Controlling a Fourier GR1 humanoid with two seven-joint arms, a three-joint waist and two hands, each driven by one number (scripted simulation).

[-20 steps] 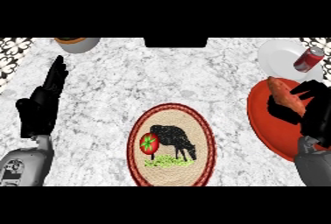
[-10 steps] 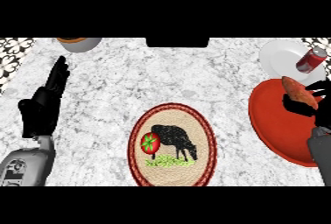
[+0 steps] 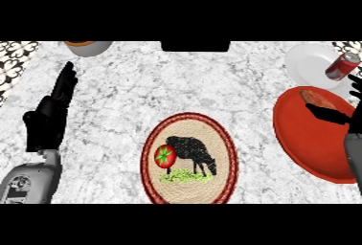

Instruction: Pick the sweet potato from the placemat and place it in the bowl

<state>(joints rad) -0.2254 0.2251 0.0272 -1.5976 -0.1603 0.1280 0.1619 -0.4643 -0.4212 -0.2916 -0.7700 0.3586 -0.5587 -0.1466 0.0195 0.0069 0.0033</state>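
The orange-brown sweet potato lies in the upper part of the red bowl at the right. My right hand is at the view's right edge, over the bowl and just right of the sweet potato, open, with its thumb pointing left below it. The round woven placemat, printed with a black cow, lies at centre front and carries a red tomato. At the left, my left hand rests open with its fingers up.
A white plate with a red can on it stands at the back right, just behind the red bowl. A grey cup with brown contents sits at the back left. A dark slab lies at the back centre.
My right hand has let go of the sweet potato and pulled back to the right; the sweet potato now lies uncovered in the red bowl. The left hand has not moved.
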